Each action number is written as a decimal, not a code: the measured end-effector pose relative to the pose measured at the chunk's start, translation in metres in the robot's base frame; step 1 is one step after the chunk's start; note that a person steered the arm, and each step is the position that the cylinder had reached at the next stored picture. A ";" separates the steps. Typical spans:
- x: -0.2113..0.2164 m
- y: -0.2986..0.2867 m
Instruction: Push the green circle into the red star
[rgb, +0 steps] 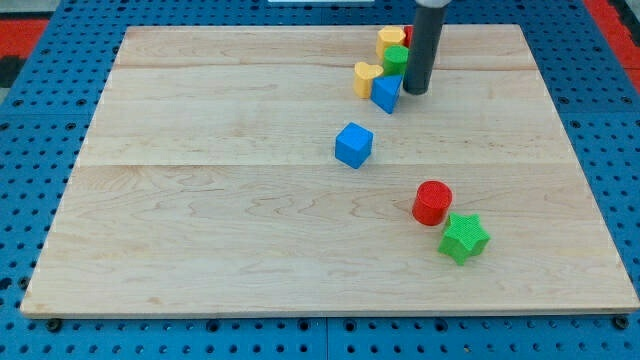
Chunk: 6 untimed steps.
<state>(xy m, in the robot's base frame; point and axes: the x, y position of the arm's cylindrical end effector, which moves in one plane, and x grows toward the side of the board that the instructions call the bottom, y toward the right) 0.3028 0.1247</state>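
My tip rests on the board near the view's top right, just right of a cluster of blocks. The green block, likely the circle, sits in that cluster, touching the rod's left side. A sliver of red shows behind the rod at the cluster's top; its shape is hidden. A blue triangular block lies right beside my tip on its left.
A yellow block and a yellow heart belong to the same cluster. A blue cube sits mid-board. A red cylinder and a green star touch at lower right. The wooden board has blue pegboard around it.
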 end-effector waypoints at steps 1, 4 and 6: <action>-0.007 -0.058; -0.028 -0.081; 0.016 0.028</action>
